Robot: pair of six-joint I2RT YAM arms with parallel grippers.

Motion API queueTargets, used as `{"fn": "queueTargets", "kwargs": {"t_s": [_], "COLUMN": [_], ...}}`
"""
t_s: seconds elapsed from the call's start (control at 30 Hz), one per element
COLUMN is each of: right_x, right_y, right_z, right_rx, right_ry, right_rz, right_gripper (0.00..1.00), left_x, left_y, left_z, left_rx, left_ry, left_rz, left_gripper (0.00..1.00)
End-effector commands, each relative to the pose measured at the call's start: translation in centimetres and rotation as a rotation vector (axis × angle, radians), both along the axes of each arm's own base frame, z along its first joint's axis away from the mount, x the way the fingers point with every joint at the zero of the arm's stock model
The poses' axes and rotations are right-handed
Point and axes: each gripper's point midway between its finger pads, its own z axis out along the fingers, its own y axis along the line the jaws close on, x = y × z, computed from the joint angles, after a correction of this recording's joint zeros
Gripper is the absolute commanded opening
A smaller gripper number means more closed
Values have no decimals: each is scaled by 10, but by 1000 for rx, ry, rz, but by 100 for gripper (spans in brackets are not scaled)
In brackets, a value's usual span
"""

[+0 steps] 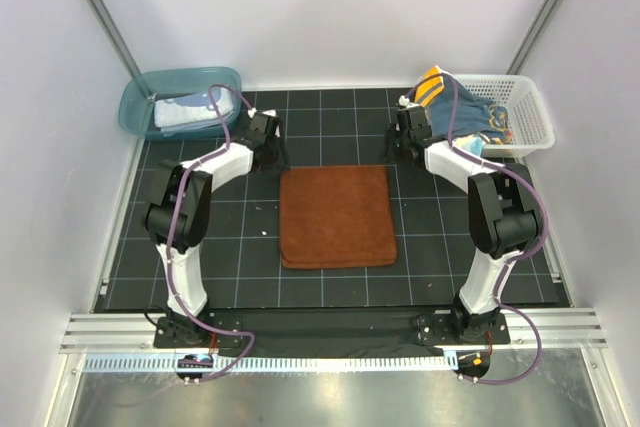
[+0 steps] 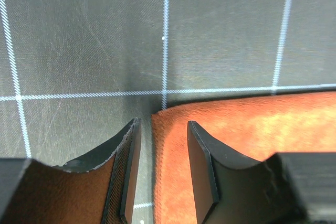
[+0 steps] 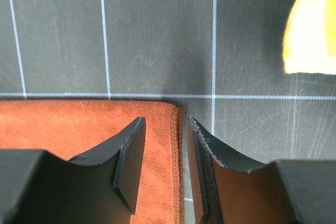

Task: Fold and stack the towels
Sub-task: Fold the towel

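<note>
Obstacles: teal tub (image 1: 133,115), 10 o'clock; white basket (image 1: 535,119), 2 o'clock (far corners). Passage: bare mat (image 1: 440,257) at 3 and 9 o'clock of rust towel (image 1: 336,217).

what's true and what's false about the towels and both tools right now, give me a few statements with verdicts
1. The rust-brown terry towel lies spread on the black gridded mat. True.
2. The left tool is lifting that towel off the mat. False: its jaws stand apart astride the towel's far left corner, which lies flat.
3. The right tool sits at the towel's far right corner. True.
4. The white lattice basket is empty. False: it holds a navy towel with yellow-orange border.
5. The teal plastic tub holds a pale blue-white towel. True.
</note>
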Motion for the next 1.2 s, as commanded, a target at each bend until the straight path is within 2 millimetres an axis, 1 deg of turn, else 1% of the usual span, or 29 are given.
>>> {"fn": "queueTargets", "kwargs": {"t_s": [0.0, 0.13, 0.17, 0.33, 0.37, 0.5, 0.53, 0.57, 0.73, 0.8, 0.83, 0.97, 1.0, 1.03, 1.07, 1.17], "right_x": [-6, -4, -6, -3, -3, -1, 0, 0, 0, 0, 0, -1, -2, -3, -3, -3], "right_y": [-1, -1, -3, 0, 1, 1, 2, 3, 8, 10, 9, 9, 9, 9, 8, 7], "right_z": [-3, -11, -19, -28, -34, -42, -42, -42, -47, -45, -47, -49, -50, -51, -51, -52], "right_rx": [-30, -47, -57, -57, -58, -81, -87, -90, -108, -114, -129, -144, -147, -150, -152, -158], "right_ry": [12, 40, 63, 79, 91, 106, 104, 105, 111, 106, 109, 118, 120, 124, 125, 125], "right_rz": [40, 48, 46, 55, 57, 51, 51, 54, 63, 69, 67, 68, 68, 69, 67, 65], "right_gripper": [44, 45, 45, 45, 45, 45, 45, 45, 45, 45, 45, 44, 44, 44, 42, 42], "left_x": [6, 0, -3, -9, -9, -7, -7, -9, -10, -11, -10, -7, -7, -10, -9, -14], "left_y": [-4, -5, -5, -1, 0, -1, -1, -1, -3, -3, 0, 0, 0, 0, 3, 0], "left_z": [42, 36, 33, 16, 13, 5, 4, -2, -10, -13, -15, -20, -21, -28, -29, -34], "left_rx": [-55, -58, -63, -42, -35, -27, -25, -19, -21, -10, 7, 33, 47, 64, 91, 106], "left_ry": [-84, -67, -57, -19, -15, 4, 8, 22, 44, 46, 45, 48, 52, 68, 62, 75], "left_rz": [-8, -11, -14, -9, -9, -17, -17, -17, -17, -21, -11, -10, -12, -15, -6, -16], "left_gripper": [44, 44, 44, 44, 44, 42, 42, 41, 40, 40, 40, 38, 38, 37, 37, 36]}}
